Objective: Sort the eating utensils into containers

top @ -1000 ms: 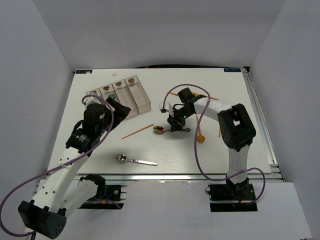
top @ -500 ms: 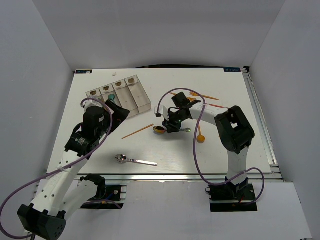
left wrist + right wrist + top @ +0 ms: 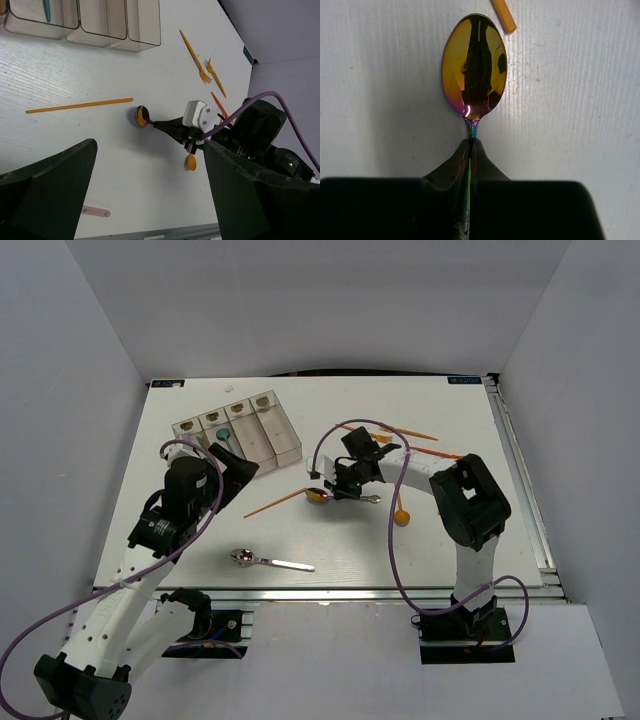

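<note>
Spoon: the iridescent metal spoon (image 3: 474,65) is lying flat on the table (image 3: 580,100), its bowl sticking out just ahead of the right gripper's fingertips.
Grip: the right gripper (image 3: 470,146) is pinching the thin neck right behind the bowl, jaws closed onto it. The rest of the handle is running back under the hand, its far end showing beyond it.
Handling: it is looking stiff, polished and probably slippery. The bowl is likely the heavier end, so a pinch this near it may be letting the spoon swivel once it is lifted.
Where to hold: squarely across the flat of the stem, as the fingers are doing. A spot further back could be balancing better.
Closest neighbour: an orange chopstick (image 3: 503,16) is ending just past the bowl's tip, off to one side and not touching it.
Other hand: the left gripper (image 3: 150,150) is hanging above the table with its fingers spread wide, carrying nothing.
Containers: the clear bins (image 3: 285,445) are sitting well away from the right gripper, just ahead of the left one. One bin is holding a teal utensil (image 3: 46,10).
</note>
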Motion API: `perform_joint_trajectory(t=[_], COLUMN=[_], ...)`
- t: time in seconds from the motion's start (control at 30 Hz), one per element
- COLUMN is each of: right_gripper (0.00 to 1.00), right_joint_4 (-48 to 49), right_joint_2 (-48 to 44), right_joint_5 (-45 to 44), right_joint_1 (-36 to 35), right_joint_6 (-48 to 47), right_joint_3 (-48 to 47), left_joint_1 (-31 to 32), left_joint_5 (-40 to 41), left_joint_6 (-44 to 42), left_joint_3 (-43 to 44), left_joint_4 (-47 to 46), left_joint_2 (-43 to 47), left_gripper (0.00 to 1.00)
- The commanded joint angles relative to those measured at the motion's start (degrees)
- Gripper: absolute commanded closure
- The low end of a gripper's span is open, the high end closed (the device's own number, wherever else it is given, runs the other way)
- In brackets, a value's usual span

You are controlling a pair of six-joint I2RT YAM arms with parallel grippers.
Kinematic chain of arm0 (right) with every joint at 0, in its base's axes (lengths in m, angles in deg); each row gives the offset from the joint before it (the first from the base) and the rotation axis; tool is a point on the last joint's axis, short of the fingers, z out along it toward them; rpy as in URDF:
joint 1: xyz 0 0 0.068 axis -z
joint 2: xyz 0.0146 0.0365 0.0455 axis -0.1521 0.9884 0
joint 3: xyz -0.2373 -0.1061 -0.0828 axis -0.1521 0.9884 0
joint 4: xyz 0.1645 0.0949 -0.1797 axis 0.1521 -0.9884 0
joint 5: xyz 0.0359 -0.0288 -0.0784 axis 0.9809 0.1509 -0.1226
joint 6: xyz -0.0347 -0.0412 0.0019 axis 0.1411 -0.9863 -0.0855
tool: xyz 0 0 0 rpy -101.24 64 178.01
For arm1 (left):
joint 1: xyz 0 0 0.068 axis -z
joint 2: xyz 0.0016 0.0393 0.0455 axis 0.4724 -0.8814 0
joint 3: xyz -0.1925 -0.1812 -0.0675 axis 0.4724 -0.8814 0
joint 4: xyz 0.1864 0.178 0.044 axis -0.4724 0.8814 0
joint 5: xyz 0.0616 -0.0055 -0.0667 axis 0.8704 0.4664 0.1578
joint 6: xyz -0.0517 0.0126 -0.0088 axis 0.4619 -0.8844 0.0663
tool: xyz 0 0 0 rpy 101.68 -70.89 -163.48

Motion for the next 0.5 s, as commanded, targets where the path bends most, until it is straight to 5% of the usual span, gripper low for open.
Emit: perform_joint_trajectory(t=[0.0, 0.47], right_gripper=[1.00, 1.00], right_joint_4=[-2.7, -13.2], right_joint_2=[0.5, -0.9], right_joint_5=[-2.4, 17.0], right_joint_1=[-0.7, -0.3], right_joint_6=[-1.8, 5.6], right_joint_3=[2.6, -18.1], left_joint_1=[-0.3, -0.3], left_joint_5=[0.2, 1.6], left_joint_6=[0.4, 1.5], left_joint_3=[-1.0, -1.5], left_joint_4=[0.3, 1.7], left_joint_2=[1.7, 5.5], left_gripper=[0.02, 0.02])
